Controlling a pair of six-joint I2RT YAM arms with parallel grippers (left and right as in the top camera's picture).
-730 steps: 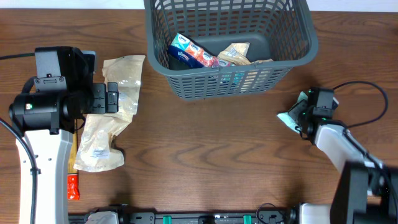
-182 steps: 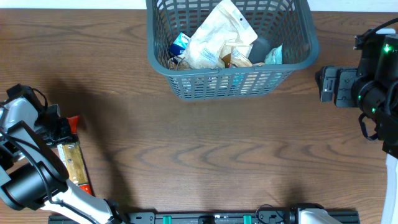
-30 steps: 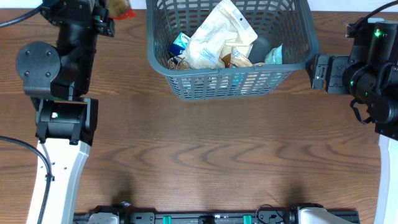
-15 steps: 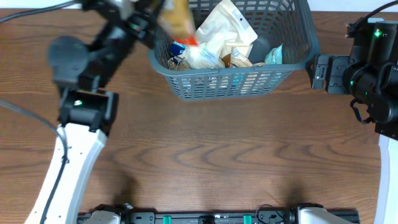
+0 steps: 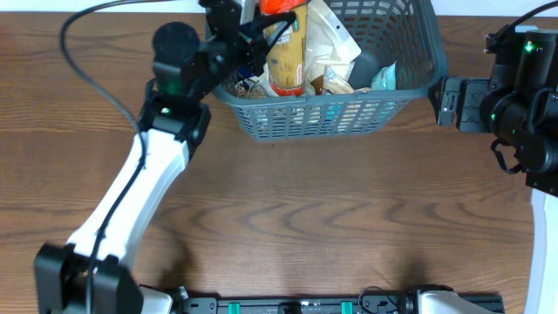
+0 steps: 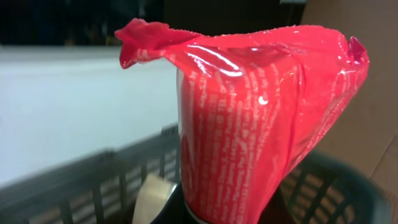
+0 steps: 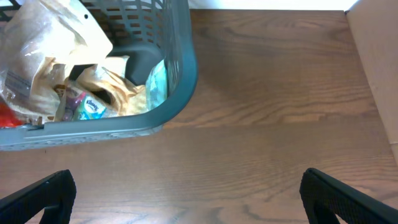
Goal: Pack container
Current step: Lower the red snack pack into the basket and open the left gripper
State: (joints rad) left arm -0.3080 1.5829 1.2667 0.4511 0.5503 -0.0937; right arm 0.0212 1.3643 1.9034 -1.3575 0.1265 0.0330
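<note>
Gripping a red-ended packet (image 5: 286,57), left tool (image 5: 257,22) hangs over container's (image 5: 323,118) left end; right tool (image 5: 449,103) gapes beside its right wall.

Not much else here, just a dark brown wood-grain table (image 5: 305,201). A black metal rail with green clips (image 5: 288,306) runs along its 6 o'clock edge, and a pale white strip (image 5: 488,7) at 12 o'clock.

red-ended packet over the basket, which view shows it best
Overhead: it shows most of the packet, red end and tan body, above the container. The left wrist view shows only its crinkled red end, close up. The right wrist view shows at most a red sliver at its left edge, perhaps the packet.
</note>
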